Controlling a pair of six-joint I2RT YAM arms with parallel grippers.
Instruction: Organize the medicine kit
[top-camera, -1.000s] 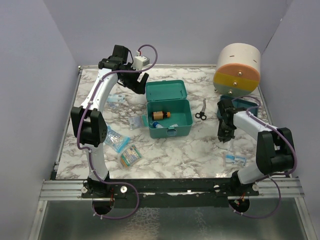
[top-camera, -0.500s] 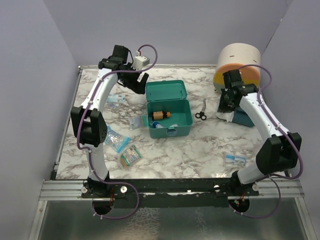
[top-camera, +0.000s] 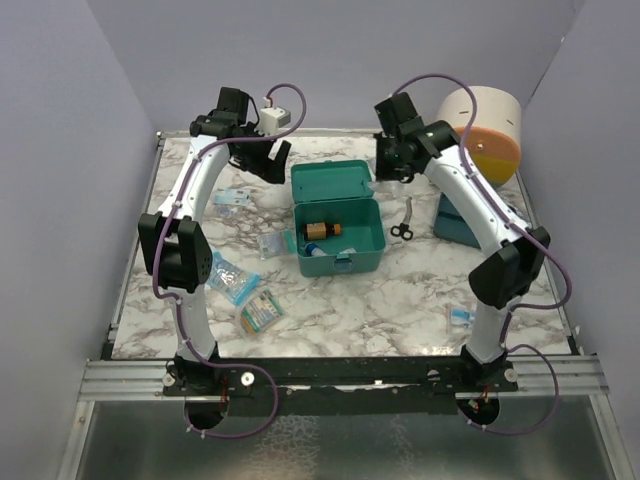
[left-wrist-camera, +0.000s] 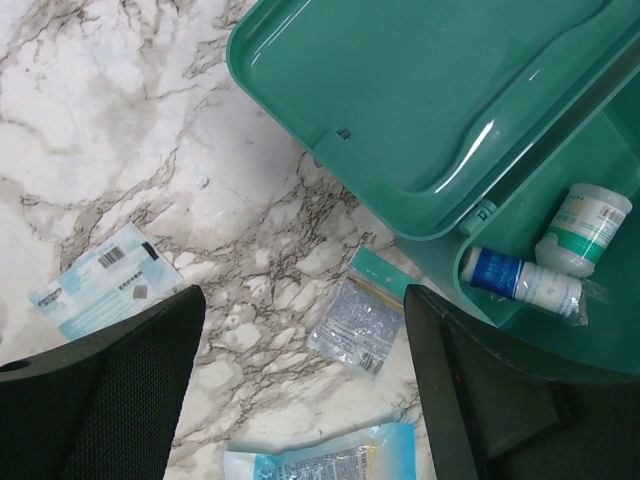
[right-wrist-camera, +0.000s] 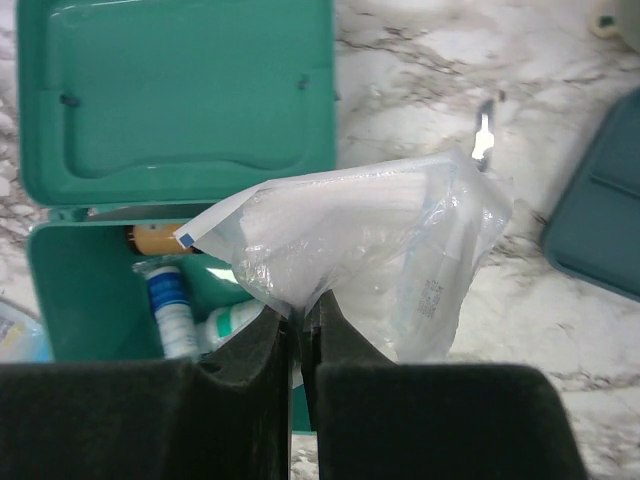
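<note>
The medicine kit (top-camera: 362, 235), a teal box, stands mid-table with its lid (top-camera: 332, 183) open and leaning back. Inside lie an amber bottle (top-camera: 322, 230), a blue-and-white tube (right-wrist-camera: 170, 310) and a white-green bottle (left-wrist-camera: 585, 225). My right gripper (right-wrist-camera: 302, 305) is shut on a clear plastic packet (right-wrist-camera: 380, 250) and holds it in the air above the kit's far right side, by the lid (right-wrist-camera: 180, 100). My left gripper (left-wrist-camera: 300, 390) is open and empty, high over the table left of the kit (left-wrist-camera: 520, 130).
Scissors (top-camera: 404, 222) lie right of the kit. A flat teal tray (top-camera: 462, 222) and a round cream, orange and yellow drawer unit (top-camera: 485, 135) stand at the right. Several packets (top-camera: 232, 278) lie left of the kit; a small one (top-camera: 462, 317) lies near front right.
My right arm has swung from the tray at the right up and left to above the kit, with the clear packet in its gripper. My left arm has barely moved.
</note>
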